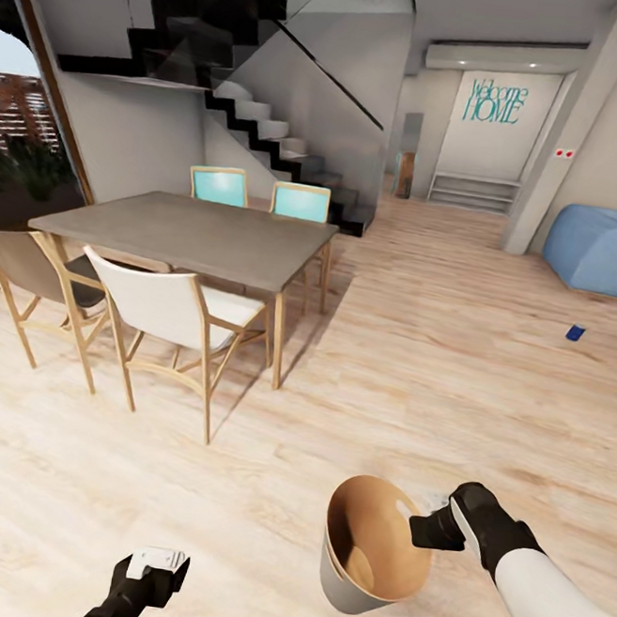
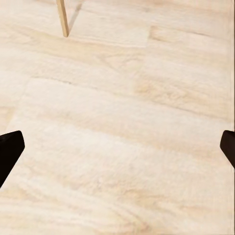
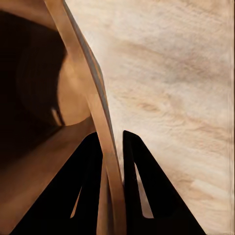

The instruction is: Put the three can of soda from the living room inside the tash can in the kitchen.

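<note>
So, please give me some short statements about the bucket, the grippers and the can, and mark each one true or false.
1. The right gripper pinches the bucket by its rim, one finger inside and one outside. True.
2. The left gripper holds an orange can. False: it is open and empty above the floor.
3. A dark blue can lies on the floor near the sofa. True.
4. The bucket stands on the table. False: it is held in the air over the floor.
5. Four chairs stand around the table. True.
</note>
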Controlling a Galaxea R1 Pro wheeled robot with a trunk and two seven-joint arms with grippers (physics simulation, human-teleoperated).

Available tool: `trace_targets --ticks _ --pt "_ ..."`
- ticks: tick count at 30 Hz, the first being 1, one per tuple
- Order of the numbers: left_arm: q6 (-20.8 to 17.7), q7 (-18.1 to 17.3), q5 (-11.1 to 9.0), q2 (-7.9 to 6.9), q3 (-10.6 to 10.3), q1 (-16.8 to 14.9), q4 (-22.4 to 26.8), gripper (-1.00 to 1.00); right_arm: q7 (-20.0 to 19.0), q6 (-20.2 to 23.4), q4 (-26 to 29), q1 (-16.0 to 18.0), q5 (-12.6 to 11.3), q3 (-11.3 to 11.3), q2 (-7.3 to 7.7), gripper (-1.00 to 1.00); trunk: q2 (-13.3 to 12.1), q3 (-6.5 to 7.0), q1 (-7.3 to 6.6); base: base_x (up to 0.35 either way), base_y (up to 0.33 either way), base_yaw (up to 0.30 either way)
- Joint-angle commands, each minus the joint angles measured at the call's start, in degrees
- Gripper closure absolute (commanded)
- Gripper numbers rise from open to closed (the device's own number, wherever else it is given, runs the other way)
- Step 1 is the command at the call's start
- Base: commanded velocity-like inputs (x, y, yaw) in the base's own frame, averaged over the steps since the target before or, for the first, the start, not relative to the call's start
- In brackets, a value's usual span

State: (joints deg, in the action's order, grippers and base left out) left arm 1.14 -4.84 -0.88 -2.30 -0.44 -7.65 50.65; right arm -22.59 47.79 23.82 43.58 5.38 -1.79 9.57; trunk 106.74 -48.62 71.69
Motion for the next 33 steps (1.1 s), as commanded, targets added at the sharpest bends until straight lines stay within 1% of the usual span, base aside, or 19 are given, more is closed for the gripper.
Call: trace_targets --ticks 1,7,10,17,20,33 --pt "0.00 0.00 0.01 0.00 0.00 0.00 -0.01 -1.00 -0.26 0.22 0.00 0.02 -1.08 0.12 -0.01 1.00 0.00 0.05 0.00 0.000 -0.290 -0.226" --pt "-0.06 -0.14 -0.16 0.01 0.00 0.00 -0.10 -1.00 -0.26 0.20 0.00 0.02 -1.08 0.14 0.00 1.00 0.00 0.35 0.00 0.003 -0.258 -0.228" --pt "-0.07 -0.16 -0.27 -0.02 0.00 0.00 -0.11 -1.00 -0.26 0.21 0.00 0.02 -1.08 0.14 0.00 1.00 0.00 0.45 0.00 0.048 0.029 -0.179" --pt "-0.02 -0.18 -0.40 -0.31 0.05 0.00 0.13 -1.00 -0.27 0.22 0.00 0.02 -1.08 0.81 -0.05 1.00 0.00 0.47 0.00 0.010 0.041 -0.017" --pt "-0.19 -0.27 -0.31 -0.34 0.28 0.00 -0.15 -1.00 -0.26 0.21 0.00 0.01 -1.08 1.21 -0.02 1.00 0.00 0.52 0.00 0.001 0.258 -0.176" --pt "-0.26 -0.33 -0.27 -0.34 0.52 0.00 -0.20 -1.00 -0.26 0.21 0.00 0.00 -1.08 1.29 0.00 1.00 0.00 0.96 0.00 0.000 0.309 -0.235"
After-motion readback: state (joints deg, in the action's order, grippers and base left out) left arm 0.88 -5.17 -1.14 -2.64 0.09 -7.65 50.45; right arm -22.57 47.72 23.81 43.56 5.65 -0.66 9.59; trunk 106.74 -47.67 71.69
